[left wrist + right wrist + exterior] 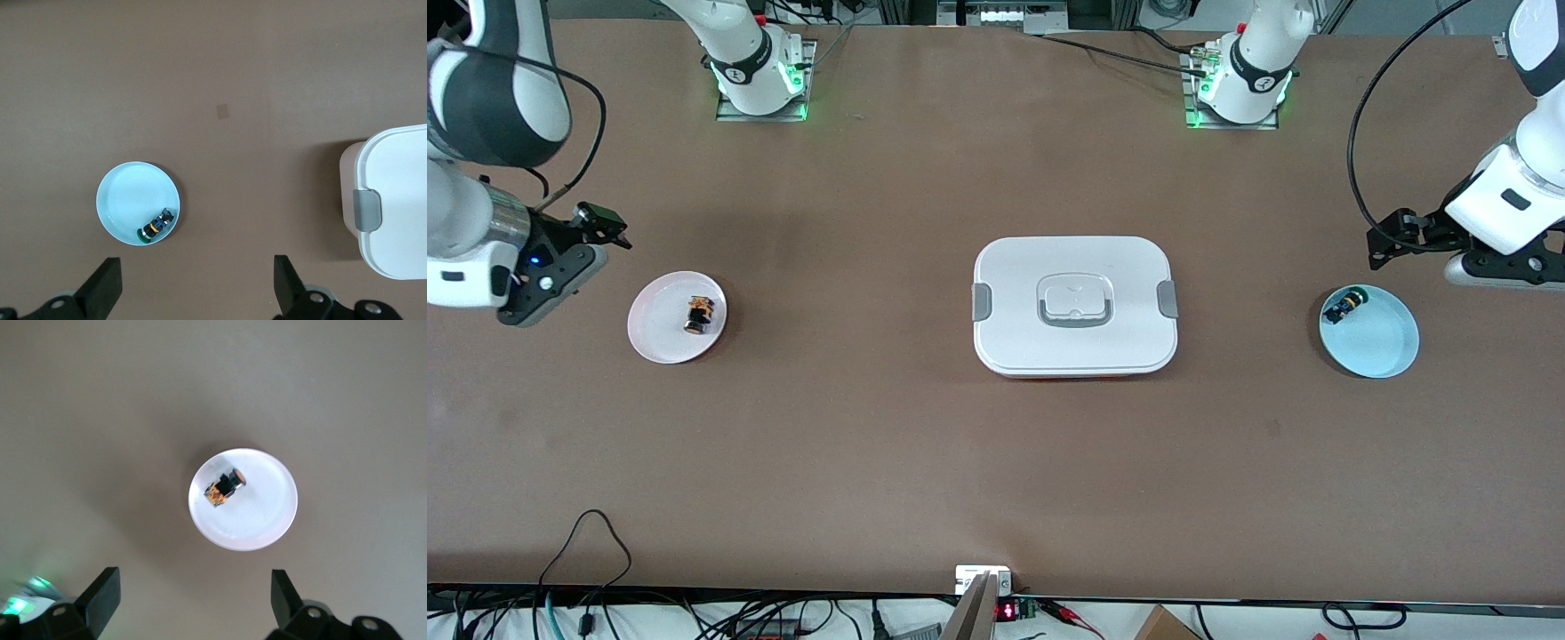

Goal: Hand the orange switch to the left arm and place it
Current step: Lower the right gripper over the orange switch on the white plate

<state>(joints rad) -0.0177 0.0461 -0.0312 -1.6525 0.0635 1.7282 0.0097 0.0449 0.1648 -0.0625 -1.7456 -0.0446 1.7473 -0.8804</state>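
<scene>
While both arms are held raised at the table's (pixel 996 480) two ends, the right end effector (pixel 193 600) is seen spread wide and empty over bare table just beside the pink plate (pixel 654 342). On that plate, the orange switch (pixel 699 314) is laid on its side. At the table's middle the box (pixel 1074 307) is set. Beside the blue plate (pixel 1383 351), which carries a blue switch (pixel 1344 307), the left end effector (pixel 197 287) is likewise held wide and empty.
</scene>
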